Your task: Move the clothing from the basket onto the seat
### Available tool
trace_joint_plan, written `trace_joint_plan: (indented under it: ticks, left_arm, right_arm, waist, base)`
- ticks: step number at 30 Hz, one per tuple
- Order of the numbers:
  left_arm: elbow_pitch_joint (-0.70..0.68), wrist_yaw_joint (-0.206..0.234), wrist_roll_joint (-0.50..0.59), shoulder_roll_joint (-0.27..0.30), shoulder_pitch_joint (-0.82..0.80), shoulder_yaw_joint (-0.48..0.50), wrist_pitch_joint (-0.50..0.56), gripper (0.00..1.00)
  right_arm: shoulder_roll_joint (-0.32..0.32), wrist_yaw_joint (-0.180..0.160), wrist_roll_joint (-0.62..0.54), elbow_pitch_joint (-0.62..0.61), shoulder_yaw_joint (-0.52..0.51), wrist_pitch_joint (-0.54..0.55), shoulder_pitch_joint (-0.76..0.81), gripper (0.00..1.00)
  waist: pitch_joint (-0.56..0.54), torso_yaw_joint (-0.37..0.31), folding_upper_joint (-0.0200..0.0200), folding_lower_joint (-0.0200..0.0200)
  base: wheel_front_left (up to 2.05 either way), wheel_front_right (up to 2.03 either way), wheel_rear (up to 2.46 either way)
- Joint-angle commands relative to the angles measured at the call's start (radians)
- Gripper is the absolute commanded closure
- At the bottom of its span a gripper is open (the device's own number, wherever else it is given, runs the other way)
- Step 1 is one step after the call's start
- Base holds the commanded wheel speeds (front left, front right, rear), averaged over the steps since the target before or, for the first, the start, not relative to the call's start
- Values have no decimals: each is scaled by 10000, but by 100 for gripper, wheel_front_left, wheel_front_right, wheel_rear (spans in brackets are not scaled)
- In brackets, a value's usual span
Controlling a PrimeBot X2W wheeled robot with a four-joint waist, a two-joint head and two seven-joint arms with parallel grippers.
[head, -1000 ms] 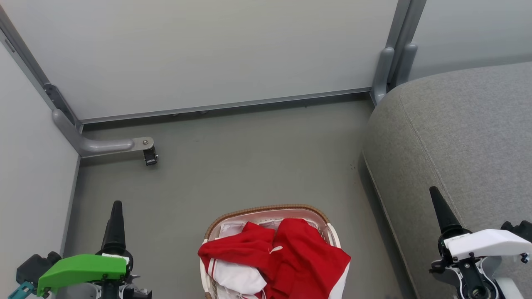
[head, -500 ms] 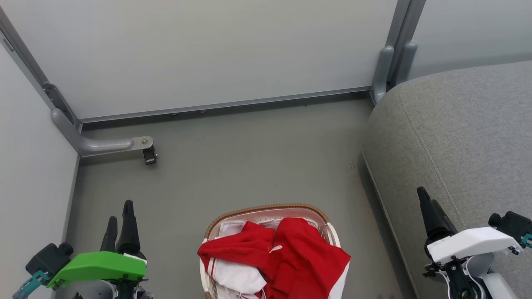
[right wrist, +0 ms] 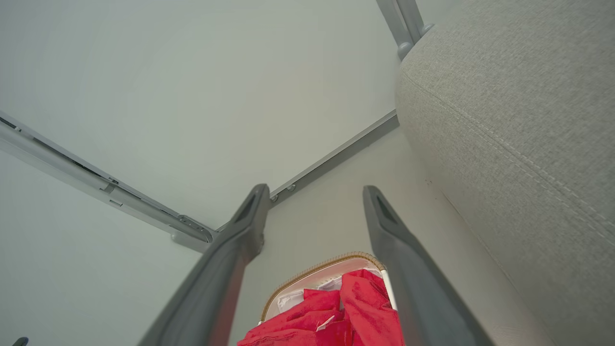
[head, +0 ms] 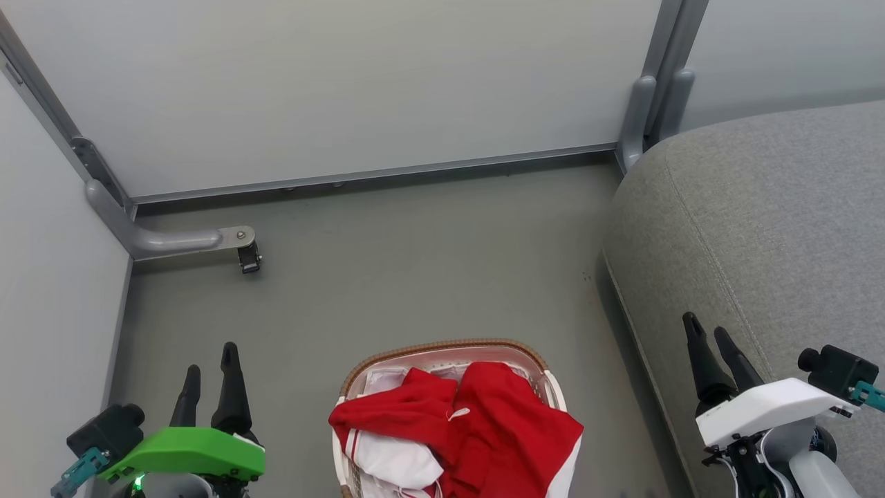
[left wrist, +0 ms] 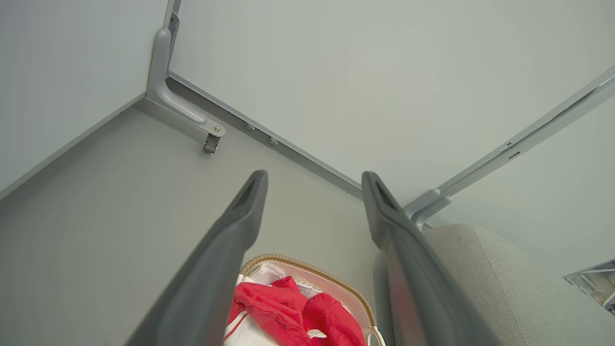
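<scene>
Now my left claw [head: 211, 358] hangs to the left of the basket [head: 442, 346] and my right claw [head: 705, 324] to the right of it, and both sit closer to the basket than they did a second ago. Back then each claw showed me a single dark finger, edge-on. Both wrists have since rolled, so I see two fingers on each, spread apart with nothing between them: both claws are released and empty. In my wrist views the basket shows in the gap between each pair of fingers. The basket itself has not shifted on the floor [head: 415, 263], and the clothing [head: 484, 422] lies in it just as before, heaped above the brown rim and spilling over the basket's near right side. None of it has reached the seat [head: 760, 207], which stands just to the right of the basket with a strip of floor between them. My right claw hovers over the seat's rounded edge. By my count there are two claws with two fingers each, one basket and one seat. The red cloth makes two humps, with one small white label where they meet, though I cannot tell where one garment ends. One metal bracket [head: 187, 242] lies beyond the basket to its left, at the foot of the wall panel [head: 346, 83].
</scene>
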Motion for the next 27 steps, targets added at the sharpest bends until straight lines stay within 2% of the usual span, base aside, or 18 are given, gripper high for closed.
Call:
trace_joint_plan:
  ticks: [1, 27]
  left_arm:
    - [-77, 48, 429, 75, 23, -58, -112, 0]
    - [162, 241, 3262, 125, 319, -431, -809, 0]
  right_arm:
    - [-119, 4, -332, -66, 51, -128, -138, 0]
    - [-359, 4, -3137, 124, 490, -826, -61, 0]
  waist:
    - [-3, 8, 0, 0]
    - [24, 52, 0, 0]
  base:
    - [0, 0, 0]
    - [0, 0, 0]
